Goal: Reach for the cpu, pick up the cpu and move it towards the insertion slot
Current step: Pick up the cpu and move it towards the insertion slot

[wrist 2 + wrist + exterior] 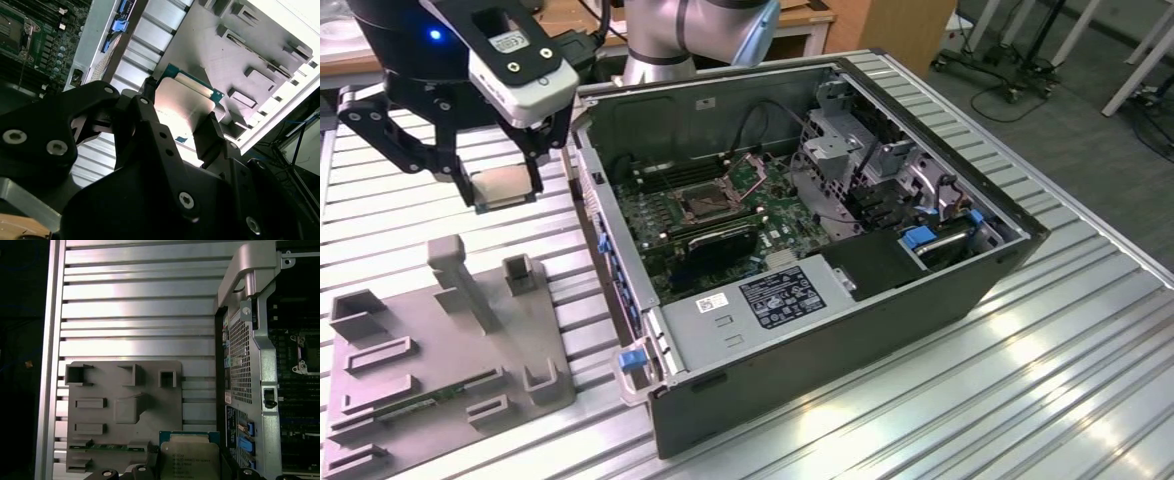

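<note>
I'm clamping my gripper (498, 178) on the cpu (504, 187), clear of the table (1067, 340).
I'm holding it outside the case wall (596, 215), the insertion slot (707, 205) well apart; crossing calls for height, I reckon.

Nothing readable from here: fine print lines cross the cpu (190, 460) clamped in the gripper (502, 182); a dark printed label (781, 295) lies on the power supply (747, 330), well apart from it.

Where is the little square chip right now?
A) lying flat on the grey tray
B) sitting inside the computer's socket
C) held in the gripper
C: the gripper is shut on the cpu, holding it up off the grey tray.
</note>
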{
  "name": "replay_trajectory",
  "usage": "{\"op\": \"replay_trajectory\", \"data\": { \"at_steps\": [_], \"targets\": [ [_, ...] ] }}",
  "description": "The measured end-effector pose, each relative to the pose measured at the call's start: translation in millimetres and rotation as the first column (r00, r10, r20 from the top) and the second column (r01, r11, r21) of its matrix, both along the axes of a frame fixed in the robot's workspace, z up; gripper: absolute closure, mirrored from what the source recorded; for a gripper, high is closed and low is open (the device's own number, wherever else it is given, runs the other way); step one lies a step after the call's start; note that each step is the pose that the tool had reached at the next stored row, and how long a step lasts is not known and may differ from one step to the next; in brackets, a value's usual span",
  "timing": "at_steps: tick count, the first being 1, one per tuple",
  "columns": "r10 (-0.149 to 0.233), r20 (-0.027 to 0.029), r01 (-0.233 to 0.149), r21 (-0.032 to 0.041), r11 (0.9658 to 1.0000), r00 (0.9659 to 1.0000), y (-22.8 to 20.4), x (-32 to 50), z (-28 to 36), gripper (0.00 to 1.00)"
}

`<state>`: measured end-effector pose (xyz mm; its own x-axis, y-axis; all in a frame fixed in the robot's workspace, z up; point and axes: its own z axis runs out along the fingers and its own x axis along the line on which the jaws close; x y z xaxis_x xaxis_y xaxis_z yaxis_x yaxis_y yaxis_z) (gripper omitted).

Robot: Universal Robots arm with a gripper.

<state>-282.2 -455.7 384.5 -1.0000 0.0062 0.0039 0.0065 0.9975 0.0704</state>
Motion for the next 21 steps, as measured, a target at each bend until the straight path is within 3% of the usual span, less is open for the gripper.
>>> {"op": "replay_trajectory", "data": {
  "at_steps": [21],
  "targets": [
    [0.0,0.0,0.0,0.0,1.0,1.0,0.0,17.3,0.0,0.45]
  ]
}}
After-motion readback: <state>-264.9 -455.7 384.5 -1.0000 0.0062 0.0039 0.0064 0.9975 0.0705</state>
